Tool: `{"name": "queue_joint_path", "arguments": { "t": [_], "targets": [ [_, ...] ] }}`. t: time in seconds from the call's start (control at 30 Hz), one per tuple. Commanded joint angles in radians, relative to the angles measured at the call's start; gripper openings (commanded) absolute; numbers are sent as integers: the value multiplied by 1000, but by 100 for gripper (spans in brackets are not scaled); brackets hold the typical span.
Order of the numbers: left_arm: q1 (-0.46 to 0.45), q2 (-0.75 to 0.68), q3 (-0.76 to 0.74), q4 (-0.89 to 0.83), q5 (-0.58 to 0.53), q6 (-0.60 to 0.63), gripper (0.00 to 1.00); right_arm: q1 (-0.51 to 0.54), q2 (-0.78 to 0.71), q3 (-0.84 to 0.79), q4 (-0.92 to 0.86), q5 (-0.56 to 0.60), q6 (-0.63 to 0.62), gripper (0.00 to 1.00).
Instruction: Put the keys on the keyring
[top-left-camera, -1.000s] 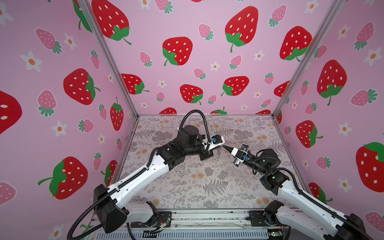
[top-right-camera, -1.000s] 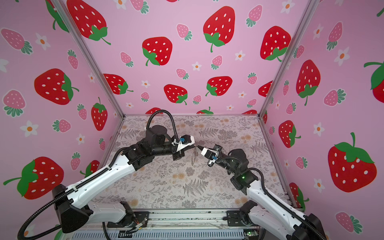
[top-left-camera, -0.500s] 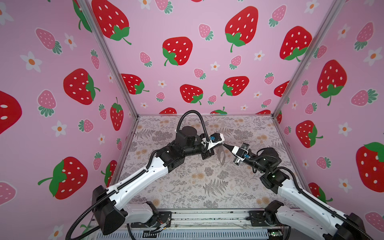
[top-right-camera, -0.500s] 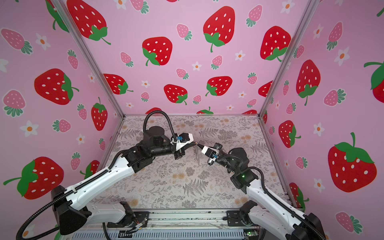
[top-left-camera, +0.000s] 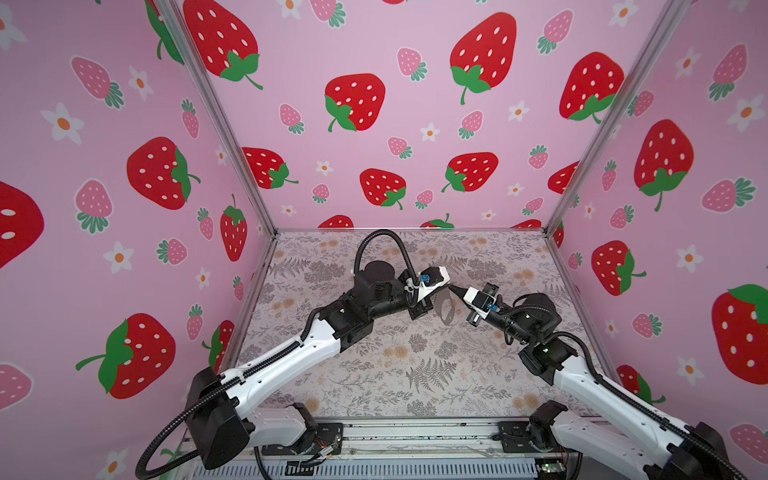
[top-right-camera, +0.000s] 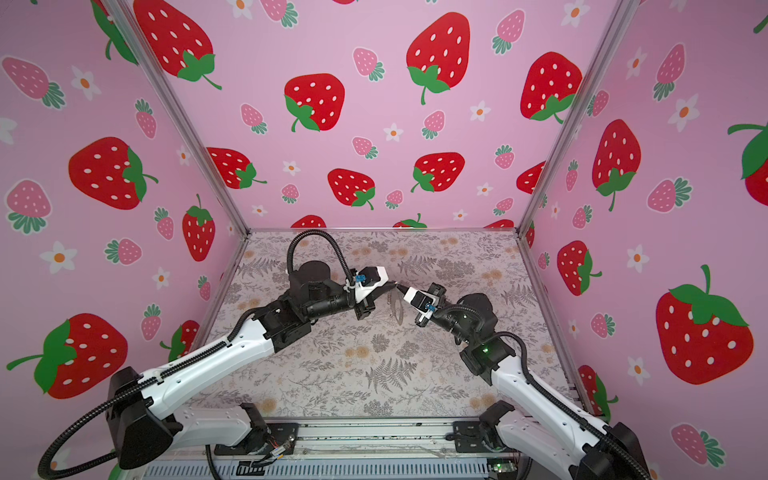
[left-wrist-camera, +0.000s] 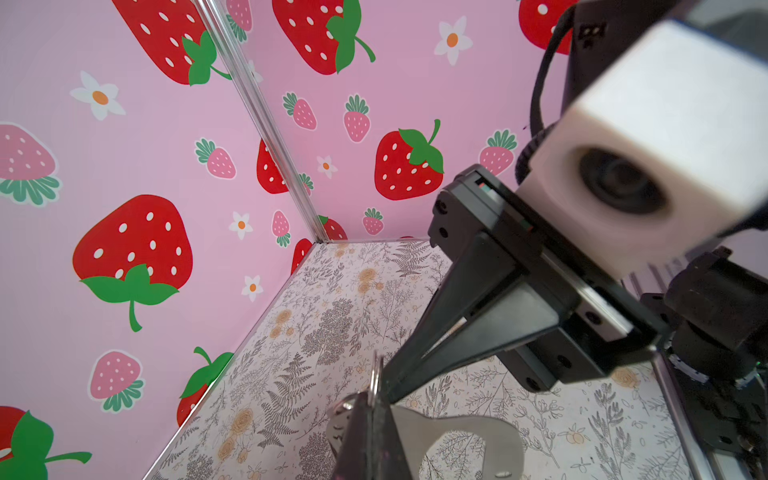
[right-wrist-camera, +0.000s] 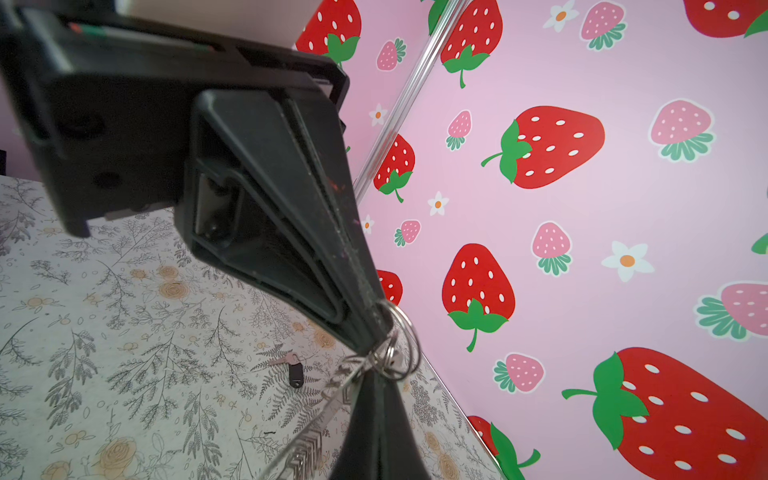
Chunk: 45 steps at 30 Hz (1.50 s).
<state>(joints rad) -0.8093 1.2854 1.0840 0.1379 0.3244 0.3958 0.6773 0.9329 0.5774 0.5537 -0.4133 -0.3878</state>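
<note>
Both grippers are found tip to tip just right of centre in both top views, raised above the floral table (top-left-camera: 386, 365).

The left gripper (top-left-camera: 445, 287) is clamped on the keyring (top-left-camera: 445, 309) at its upper end. The grey plate is seen hanging below the tips, clear of the table. In the left wrist view the crescent plate is seen jutting sideways from the closed fingers, with a silver ring (left-wrist-camera: 376, 374) edge-on at their tips.

The right gripper (top-left-camera: 455, 290) is closed to a point, its tips set against the cluster of rings. Whether a ring is pinched cannot be told.

One key (right-wrist-camera: 294, 374), black-tagged, is seen in the right wrist view lying flat on the table, well apart from both grippers and the keyring.
</note>
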Motion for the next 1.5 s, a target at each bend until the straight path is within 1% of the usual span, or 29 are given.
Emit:
{"name": "queue_joint_path", "arguments": {
  "t": [0.0, 0.1, 0.2, 0.27, 0.37, 0.47, 0.57, 0.77, 0.87, 1.03, 1.23, 1.4, 1.47],
  "targets": [
    [-7, 7, 5, 143, -19, -25, 0, 12, -4, 19, 14, -53, 21, 4],
    [-2, -3, 5, 123, -7, -12, 0, -5, -16, 16, 9, -35, 32, 13],
    [8, -12, 19, 76, 35, 0, 0, -38, -69, 6, 7, -40, 46, 22],
    [20, -17, 26, 57, 78, 0, 0, -62, -94, 6, -1, -61, 49, 26],
    [41, -21, 35, 42, 152, -8, 0, -89, -120, 5, -8, -102, 64, 29],
    [49, -21, 42, 28, 205, -10, 0, -110, -123, 17, -12, -163, 104, 29],
    [56, -18, 53, 16, 250, -18, 0, -114, -103, 40, -28, -231, 138, 26],
    [66, -17, 65, -6, 278, -13, 0, -116, -58, 82, -82, -323, 175, 24],
    [66, -18, 71, -20, 281, -4, 0, -116, -47, 90, -93, -337, 182, 23],
    [67, -26, 72, -35, 281, 10, 0, -118, -50, 82, -100, -329, 180, 20],
    [66, -28, 78, -53, 271, 31, 0, -122, -45, 76, -98, -355, 178, 18],
    [66, -28, 80, -55, 262, 41, 0, -127, -40, 73, -100, -360, 178, 13],
    [66, -26, 80, -58, 262, 45, 0, -129, -37, 75, -100, -360, 182, 12]
  ]
}}
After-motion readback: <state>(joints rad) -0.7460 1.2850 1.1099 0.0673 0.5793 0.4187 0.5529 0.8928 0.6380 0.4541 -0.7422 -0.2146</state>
